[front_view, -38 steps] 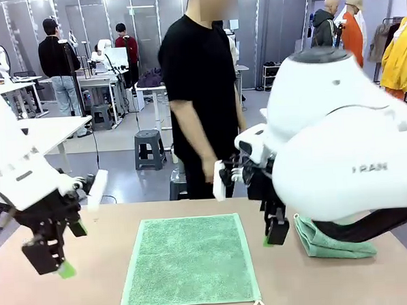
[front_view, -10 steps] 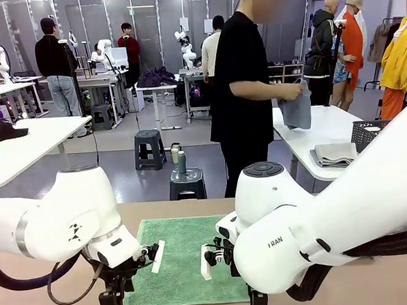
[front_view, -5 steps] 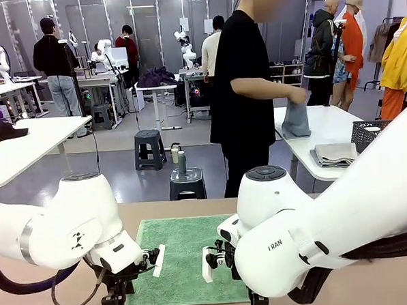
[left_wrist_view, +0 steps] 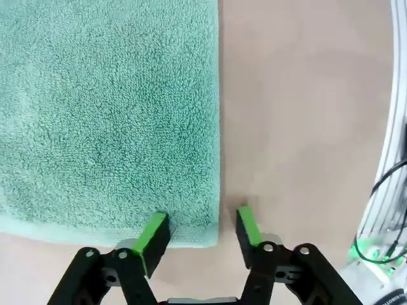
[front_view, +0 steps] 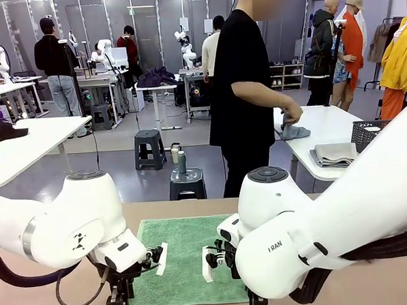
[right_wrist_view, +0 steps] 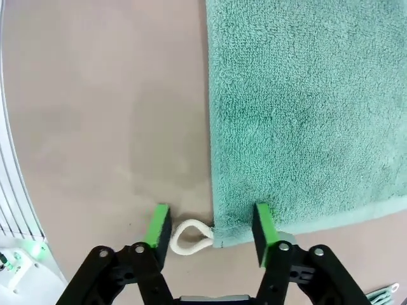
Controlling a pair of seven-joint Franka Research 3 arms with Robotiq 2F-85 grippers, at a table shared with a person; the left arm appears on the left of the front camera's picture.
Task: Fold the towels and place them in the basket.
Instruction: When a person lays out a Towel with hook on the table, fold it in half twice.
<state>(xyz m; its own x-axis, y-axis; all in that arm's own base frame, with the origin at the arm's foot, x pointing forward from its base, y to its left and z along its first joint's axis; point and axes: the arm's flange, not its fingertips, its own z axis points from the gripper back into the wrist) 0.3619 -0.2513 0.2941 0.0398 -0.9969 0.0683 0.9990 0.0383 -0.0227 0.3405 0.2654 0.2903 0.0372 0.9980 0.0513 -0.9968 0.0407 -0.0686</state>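
**A:** Where's the towel, and what have you got hold of?

**B:** Nothing yet. The towel [front_view: 188,259] lies flat on the tabletop [left_wrist_view: 305,114], and you have a hand at each near corner. Your left hand [left_wrist_view: 200,229] is spread astride one corner, with one green pad over the terry and the other on bare tabletop just outside the side hem.

**A:** And the right?

**B:** Your right hand [right_wrist_view: 210,225] is spread too, going by its wrist view. One pad is over the hemmed corner and the other is outside it, with the white hanging loop [right_wrist_view: 189,236] between them.

**A:** So what could go wrong?

**B:** I see three risks:
- **Loop:** on the right you could pinch mostly the loop. The towel would then hang from a cord and twist as you lift.
- **Shallow bite:** on the left, closing too high would only skim the pile. The corner would then slip free partway through the fold.
- **Uneven grip:** if one corner holds and the other doesn't, the fold comes out skewed.

**A:** Anything else?

**B:** Both hands are low. If you press down further while closing, the pads will drag on the tabletop and bunch the hem.
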